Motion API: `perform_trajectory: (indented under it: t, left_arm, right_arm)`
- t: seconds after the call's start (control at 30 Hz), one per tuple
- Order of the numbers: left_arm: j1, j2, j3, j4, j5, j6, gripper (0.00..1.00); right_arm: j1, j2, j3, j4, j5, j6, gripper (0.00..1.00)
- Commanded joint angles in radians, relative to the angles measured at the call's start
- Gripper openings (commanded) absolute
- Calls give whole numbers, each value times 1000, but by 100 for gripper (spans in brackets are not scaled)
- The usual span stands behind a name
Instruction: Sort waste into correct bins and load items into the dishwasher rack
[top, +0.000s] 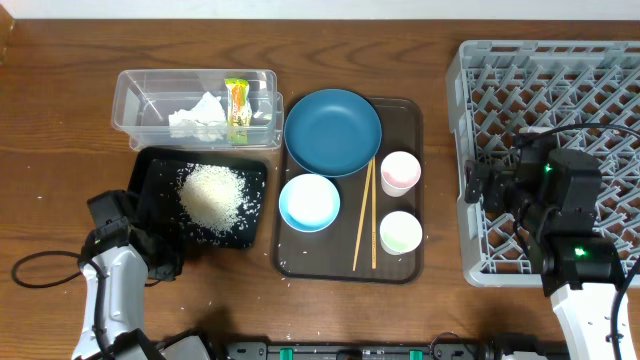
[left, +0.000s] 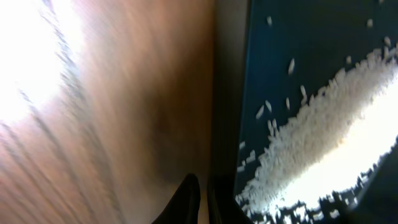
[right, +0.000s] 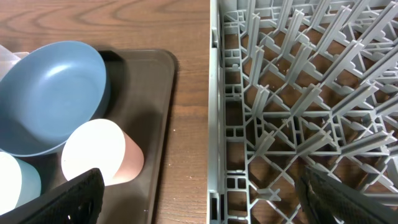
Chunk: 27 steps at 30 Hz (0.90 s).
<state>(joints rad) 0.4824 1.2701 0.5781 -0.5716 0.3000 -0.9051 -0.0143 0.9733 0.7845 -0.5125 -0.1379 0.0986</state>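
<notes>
The clear tub (top: 140, 85) holds the crumpled tissue (top: 198, 115) and the snack wrapper (top: 237, 105). A rice pile (top: 212, 195) lies in the black tray (top: 150, 175). The dark blue plate (top: 333, 130), light blue bowl (top: 309, 202), two white cups (top: 400, 172) (top: 400, 232) and chopsticks (top: 365, 215) rest on the brown tray. My left gripper (top: 165, 265) is shut on the black tray's near-left corner; the left wrist view shows its fingers (left: 202, 199) beside the tray's edge (left: 311, 37) and the rice (left: 323, 137). My right gripper (top: 478, 185) is open and empty, straddling the grey rack's (top: 540, 90) left wall (right: 211, 199).
The brown serving tray (top: 405, 115) lies between the black tray and the rack. A few loose rice grains lie on the wood near its front-left corner (top: 290, 278). In the right wrist view a cup (right: 99, 152) and the plate (right: 50, 93) sit left of the rack (right: 286, 93).
</notes>
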Motion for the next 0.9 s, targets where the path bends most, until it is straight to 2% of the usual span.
perform_trajectory:
  t: [0.0, 0.3, 0.6, 0.73, 0.87]
  left_arm:
    - [-10, 4, -3, -2, 107, 2, 10]
    - [-116, 4, -3, 24, 81, 1, 10]
    - [-130, 3, -3, 132, 53, 7, 11]
    - [-130, 2, -3, 106, 119, 145, 11]
    - [-130, -13, 0, 24, 119, 246, 11]
  right_arm:
    - [8, 0, 19, 0, 6, -2, 98]
    - [8, 0, 19, 0, 6, -2, 98]
    - [8, 0, 19, -1, 6, -2, 97]
    - [8, 0, 19, -1, 6, -2, 97]
    - [8, 0, 19, 0, 7, -2, 98]
